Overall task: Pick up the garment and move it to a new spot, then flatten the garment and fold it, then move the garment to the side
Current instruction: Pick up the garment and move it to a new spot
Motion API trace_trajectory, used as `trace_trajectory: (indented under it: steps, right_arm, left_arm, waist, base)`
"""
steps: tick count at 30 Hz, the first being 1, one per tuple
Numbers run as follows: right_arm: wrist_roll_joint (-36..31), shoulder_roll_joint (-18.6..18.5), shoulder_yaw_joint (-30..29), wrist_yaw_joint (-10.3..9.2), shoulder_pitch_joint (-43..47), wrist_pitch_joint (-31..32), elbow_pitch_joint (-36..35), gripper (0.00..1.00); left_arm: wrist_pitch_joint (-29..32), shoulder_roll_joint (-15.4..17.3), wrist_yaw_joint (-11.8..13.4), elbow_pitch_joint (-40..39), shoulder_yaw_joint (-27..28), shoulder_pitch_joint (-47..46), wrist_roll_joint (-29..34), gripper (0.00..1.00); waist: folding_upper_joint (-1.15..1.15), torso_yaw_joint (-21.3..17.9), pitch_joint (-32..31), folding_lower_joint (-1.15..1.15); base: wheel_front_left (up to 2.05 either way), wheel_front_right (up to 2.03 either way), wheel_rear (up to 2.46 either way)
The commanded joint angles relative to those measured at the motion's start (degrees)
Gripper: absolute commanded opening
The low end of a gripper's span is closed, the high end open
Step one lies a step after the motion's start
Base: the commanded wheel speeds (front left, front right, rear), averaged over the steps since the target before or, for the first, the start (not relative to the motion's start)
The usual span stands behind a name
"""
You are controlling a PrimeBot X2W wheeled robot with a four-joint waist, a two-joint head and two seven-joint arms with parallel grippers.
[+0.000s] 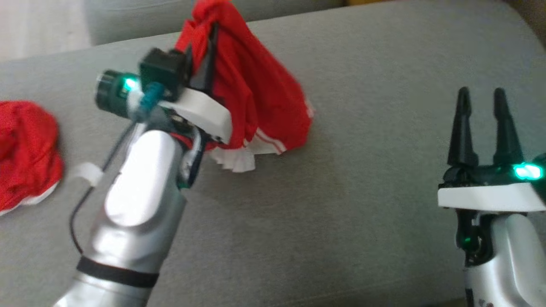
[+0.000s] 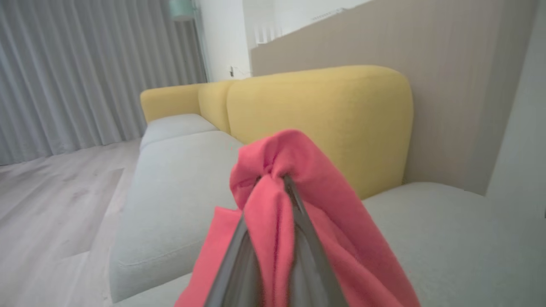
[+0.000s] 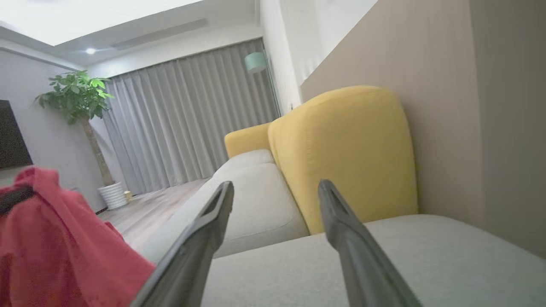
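Now, reading the head view from left to right:

Spare cloth (image 1: pixel 25 153): a second red piece is lying bunched on the grey cushion (image 1: pixel 362 192) at nine o'clock, well apart from the work and touching neither arm.

Left gripper (image 1: pixel 204 64): it is sitting at about eleven o'clock with its fingers (image 2: pixel 298 200) pinched tight on a gathered fold, so it is gripping the garment near the top of the bundle.

Garment (image 1: pixel 256 94): the red shorts with white stripes are hanging from that pinch at twelve o'clock, and the white hem is trailing on or just above the cushion; I cannot tell which.

Right gripper (image 1: pixel 482 128): it is waiting at four o'clock with its jaws spread wide and nothing between them, well apart from the garment.

Sofa back (image 2: pixel 320 119): the yellow backrest is rising behind the cushion in both wrist views.

Step in hand: judging from the hanging cloth, the left arm is carrying the garment toward a new spot.

Doing it well: I would be lifting until the hem is clearing the cushion, so no drag is twisting the bundle further. I would be aiming for the bare stretch in the middle of the view, between the two arms, where the free jaws are within reach of a loose corner for flattening. Lowering hem first is likely to be laying the cloth out rather than heaping it.
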Motion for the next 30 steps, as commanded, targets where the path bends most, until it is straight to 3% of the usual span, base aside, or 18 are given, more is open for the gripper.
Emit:
trace_trajectory:
  steps: [1, 6, 7, 8, 9, 12, 16, 21, 30]
  right_arm:
    - [0.18, -0.04, 0.76, -0.05, -2.37, -0.51, -2.51, 1.00]
    - [0.75, -0.04, 0.30, -0.05, -2.81, -0.52, -3.11, 1.00]
    - [0.79, -0.04, 0.42, -0.05, -2.80, -0.52, -3.11, 1.00]
    - [0.77, -0.04, 0.50, -0.05, -2.80, -0.52, -3.11, 1.00]
    - [0.77, -0.04, 0.54, -0.05, -2.80, -0.52, -3.06, 1.00]
    - [0.86, -0.04, 0.63, -0.05, -2.68, -0.52, -2.83, 1.00]
    - [0.77, -0.04, 0.59, -0.05, -2.36, -0.52, -2.61, 1.00]
    - [-0.15, -0.04, 0.23, -0.05, -1.48, -0.52, -2.23, 1.00]
    - [-2.82, -0.04, 0.14, -0.05, 0.46, -0.52, -1.02, 1.00]
  left_arm:
    - [-1.12, 0.37, 0.76, -0.18, 0.06, -3.17, 0.34, 0.00]
    - [-3.96, -0.06, 2.26, 5.13, -7.49, -3.71, -4.04, 0.00]
    - [-4.38, -0.07, 2.62, 5.54, -9.77, -3.72, -5.98, 0.32]
    - [-4.70, -0.08, 2.87, 5.85, -12.14, -3.75, -8.00, 0.78]
    - [-4.79, -0.08, 2.97, 6.30, -14.52, -3.72, -10.05, 1.00]
    - [-5.52, -0.09, 4.46, 7.54, -19.75, -4.49, -14.36, 1.00]
    - [-7.42, -0.09, 7.23, 8.15, -21.09, -6.16, -18.29, 1.00]
    - [-8.16, 0.63, 9.30, 5.97, -15.77, -6.99, -18.55, 1.00]
    - [-8.20, 7.98, 9.80, -2.38, -5.27, 2.74, -13.90, 1.00]
  waist:
    - [0.00, -4.29, 1.61, 0.00]
    - [0.00, -7.85, 3.07, 0.00]
    - [0.00, -8.24, 3.33, 0.00]
    - [0.00, -8.51, 3.60, 0.00]
    - [0.00, -8.64, 3.76, 0.00]
    - [0.00, -8.48, 3.95, 0.00]
    - [0.00, -6.56, 3.56, 0.00]
    - [0.00, -2.36, 2.08, 0.00]
    - [0.00, 5.22, -0.89, 0.00]
  base:
    - [0.00, 0.00, 0.00]
    - [0.00, 0.00, 0.00]
    - [0.00, 0.00, 0.00]
    - [0.00, 0.00, 0.00]
    - [0.00, 0.00, 0.00]
    - [0.00, 0.00, 0.00]
    - [0.00, 0.00, 0.00]
    - [0.00, 0.00, 0.00]
    - [0.00, 0.00, 0.00]
